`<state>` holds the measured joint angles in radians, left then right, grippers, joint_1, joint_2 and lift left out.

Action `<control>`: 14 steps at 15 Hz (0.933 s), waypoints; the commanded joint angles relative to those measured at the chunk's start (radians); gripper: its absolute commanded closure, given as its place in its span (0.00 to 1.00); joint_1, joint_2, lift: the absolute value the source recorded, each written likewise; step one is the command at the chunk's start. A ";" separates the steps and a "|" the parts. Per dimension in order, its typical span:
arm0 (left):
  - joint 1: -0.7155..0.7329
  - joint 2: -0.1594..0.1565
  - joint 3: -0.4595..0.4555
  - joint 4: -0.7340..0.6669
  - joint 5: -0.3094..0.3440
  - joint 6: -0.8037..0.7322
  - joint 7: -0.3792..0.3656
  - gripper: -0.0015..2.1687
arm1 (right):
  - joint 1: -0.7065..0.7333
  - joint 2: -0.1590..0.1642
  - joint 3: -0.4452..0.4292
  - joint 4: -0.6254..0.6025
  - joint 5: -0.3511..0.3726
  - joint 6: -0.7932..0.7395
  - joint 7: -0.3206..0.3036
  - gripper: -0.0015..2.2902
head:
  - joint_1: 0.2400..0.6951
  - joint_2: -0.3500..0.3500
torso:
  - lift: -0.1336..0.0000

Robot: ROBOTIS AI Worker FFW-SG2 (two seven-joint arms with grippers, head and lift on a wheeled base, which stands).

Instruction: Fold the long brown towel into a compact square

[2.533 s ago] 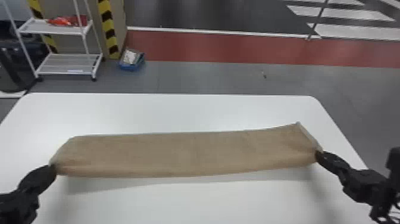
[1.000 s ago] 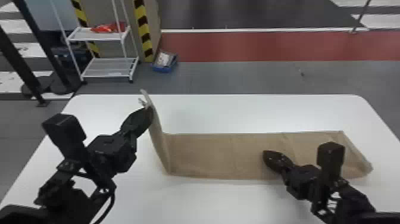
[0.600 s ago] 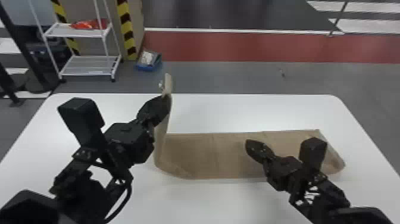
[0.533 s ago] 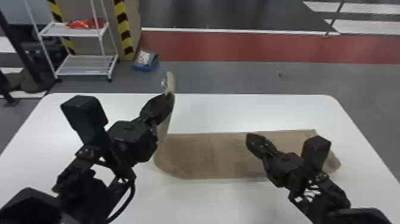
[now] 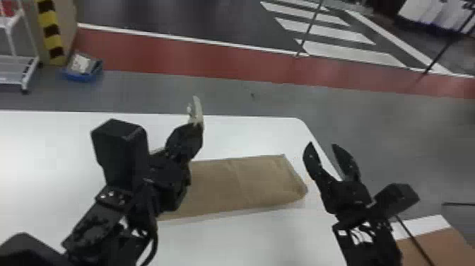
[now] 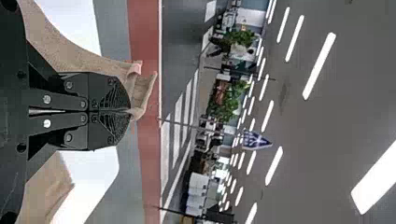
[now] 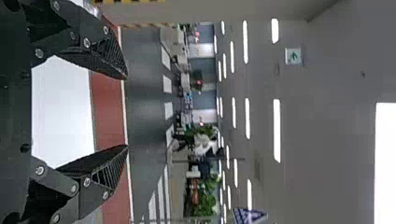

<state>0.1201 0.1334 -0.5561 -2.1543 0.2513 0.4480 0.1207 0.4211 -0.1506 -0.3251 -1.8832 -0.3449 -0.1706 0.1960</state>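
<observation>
So the long brown cloth towel is on the white bench, mostly laid out as a flat strip, with 1 end up in the air. The left hand has that raised end. Its 2 black fingers are closed up tight with the cloth pinched at the tips, and a little paler-looking flap pokes up past them. From the left wrist view you get a nice close look at that left hand: fingers pretty much pressed together, towel bunched right at the tips and trailing off back toward the bench.

The flat part runs out from behind the left arm toward the bench's right edge, with a faint crease across it. Its right end is kinda slanted, corner pointing toward the right arm. Can't tell how the cloth bends behind the left arm, since the arm covers that bit.

The right hand is up near the bench's right edge, just past that end of the towel but apart from it. Fingers are spread wide, nothing between them, and the right wrist view has the same big gap in that right hand.
</observation>
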 commanded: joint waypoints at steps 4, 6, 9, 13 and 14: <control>-0.019 -0.046 -0.145 0.200 -0.061 -0.059 0.005 0.74 | 0.021 -0.001 -0.117 0.070 -0.095 -0.033 0.019 0.02 | 1.00 0.00 | 0.07; -0.020 -0.054 -0.163 0.212 -0.061 -0.102 0.033 0.74 | 0.021 0.000 -0.117 0.072 -0.095 -0.033 0.023 0.02 | 1.00 0.00 | 0.07; -0.020 -0.054 -0.196 0.209 -0.053 -0.292 0.126 0.74 | 0.025 -0.001 -0.132 0.059 -0.120 -0.033 0.025 0.02 | 1.00 0.00 | 0.07; -0.094 -0.083 -0.309 0.367 -0.060 -0.314 0.112 0.71 | 0.039 0.000 -0.150 0.069 -0.129 -0.033 0.039 0.02 | 0.95 0.00 | 0.07; -0.097 -0.101 -0.331 0.422 -0.063 -0.314 0.079 0.64 | 0.039 -0.001 -0.150 0.078 -0.138 -0.033 0.045 0.02 | 0.95 0.00 | 0.07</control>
<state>0.0336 0.0545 -0.8528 -1.8097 0.1920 0.1349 0.2200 0.4588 -0.1512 -0.4742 -1.8163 -0.4760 -0.2032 0.2376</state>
